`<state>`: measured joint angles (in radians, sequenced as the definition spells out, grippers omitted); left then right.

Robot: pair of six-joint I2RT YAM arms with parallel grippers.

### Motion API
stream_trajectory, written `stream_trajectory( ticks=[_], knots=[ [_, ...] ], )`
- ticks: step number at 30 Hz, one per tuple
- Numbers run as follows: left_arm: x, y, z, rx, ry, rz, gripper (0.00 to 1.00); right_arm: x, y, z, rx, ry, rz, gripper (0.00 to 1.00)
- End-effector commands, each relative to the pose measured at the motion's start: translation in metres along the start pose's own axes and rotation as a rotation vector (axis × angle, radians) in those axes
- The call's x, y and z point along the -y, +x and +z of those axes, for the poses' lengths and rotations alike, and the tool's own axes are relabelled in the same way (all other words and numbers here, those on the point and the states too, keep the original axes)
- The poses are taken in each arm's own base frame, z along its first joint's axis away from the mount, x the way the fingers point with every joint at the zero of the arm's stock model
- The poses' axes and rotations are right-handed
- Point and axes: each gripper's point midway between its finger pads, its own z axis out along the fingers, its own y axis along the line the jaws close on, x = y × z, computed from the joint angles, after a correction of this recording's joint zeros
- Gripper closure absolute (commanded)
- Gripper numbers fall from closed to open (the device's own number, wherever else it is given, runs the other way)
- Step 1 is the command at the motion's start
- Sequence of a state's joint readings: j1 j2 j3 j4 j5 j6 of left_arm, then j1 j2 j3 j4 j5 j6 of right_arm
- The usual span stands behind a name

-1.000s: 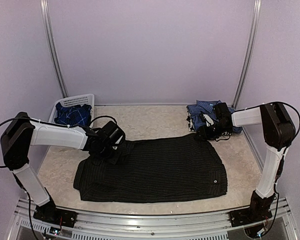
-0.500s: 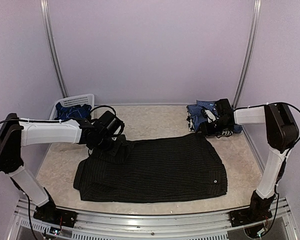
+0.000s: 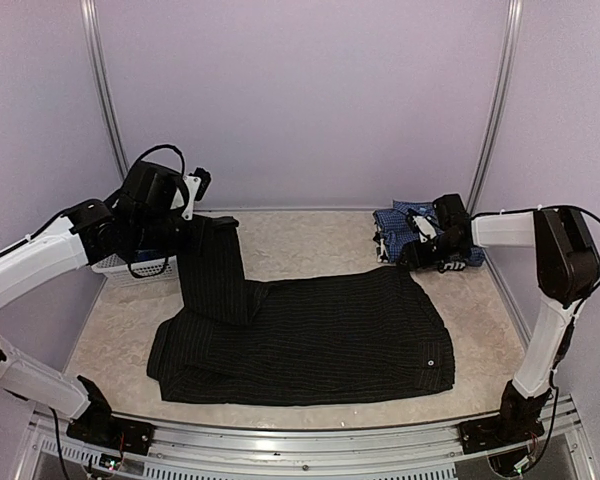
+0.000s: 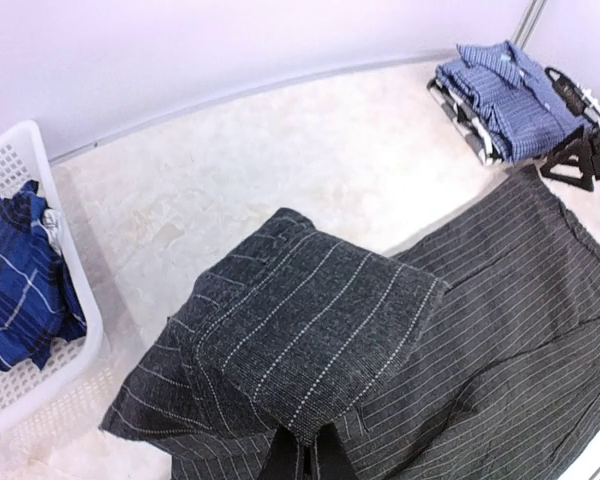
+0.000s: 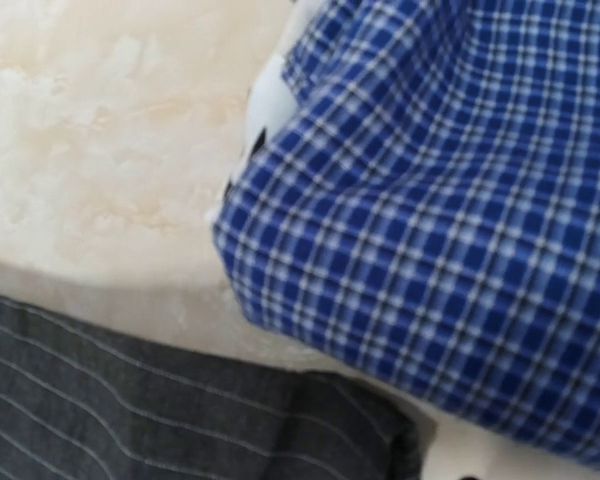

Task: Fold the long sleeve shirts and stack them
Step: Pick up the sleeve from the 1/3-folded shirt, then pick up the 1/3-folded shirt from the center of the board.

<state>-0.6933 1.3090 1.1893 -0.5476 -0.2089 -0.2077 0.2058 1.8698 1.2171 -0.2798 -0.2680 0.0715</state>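
Left tool (image 3: 198, 222) lifted, pinching black shirt (image 3: 330, 340) sleeve draped below; right tool (image 3: 417, 255) unclear

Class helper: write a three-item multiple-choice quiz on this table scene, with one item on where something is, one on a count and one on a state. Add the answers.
1. Where is the dark blue plaid shirt? A in the white basket; B on a hanger; C on a chair.
2. How many shirts are in view? A one; B four; C six.
3. What is the left gripper doing? A hanging open; B shut on the black shirt; C shut on a cup.
Answers: 1 A, the plaid cloth lies inside the basket's lattice walls. 2 B, there are the plaid, the black, the checked and the black-and-white shirt. 3 B, it pinches the sleeve, raised above the table.
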Motion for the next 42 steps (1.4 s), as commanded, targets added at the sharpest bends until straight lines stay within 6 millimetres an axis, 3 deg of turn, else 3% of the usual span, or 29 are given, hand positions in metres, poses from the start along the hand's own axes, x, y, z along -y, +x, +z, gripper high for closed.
stream_trajectory(
  ticks=[1, 6, 15, 27, 33, 38, 41, 42],
  knots=[
    [-0.011, -0.013, -0.017, 0.033, -0.002, 0.002, 1.00, 0.006, -0.011, -0.001, 0.023, -0.047, -0.033, 0.37],
    [-0.014, -0.020, -0.019, 0.053, 0.012, -0.002, 1.00, -0.001, -0.002, 0.007, -0.010, -0.126, -0.052, 0.37],
    [-0.009, -0.042, -0.027, 0.115, 0.056, -0.006, 1.00, 0.015, 0.000, 0.029, -0.049, -0.116, -0.038, 0.40],
    [-0.006, -0.041, -0.018, 0.095, 0.068, 0.008, 1.00, 0.019, 0.010, 0.045, -0.092, -0.183, -0.057, 0.45],
    [-0.004, -0.037, -0.012, 0.075, 0.076, 0.013, 1.00, 0.019, 0.011, 0.045, -0.085, -0.224, -0.058, 0.61],
    [-0.007, -0.033, -0.007, 0.062, 0.059, 0.018, 1.00, 0.015, 0.009, 0.041, -0.071, -0.260, -0.063, 0.81],
    [-0.013, -0.033, -0.007, 0.057, 0.037, 0.013, 1.00, 0.015, 0.006, 0.036, -0.062, -0.251, -0.068, 0.99],
    [-0.015, -0.035, -0.009, 0.059, 0.031, 0.011, 1.00, 0.015, 0.003, 0.033, -0.056, -0.246, -0.070, 1.00]
  ],
)
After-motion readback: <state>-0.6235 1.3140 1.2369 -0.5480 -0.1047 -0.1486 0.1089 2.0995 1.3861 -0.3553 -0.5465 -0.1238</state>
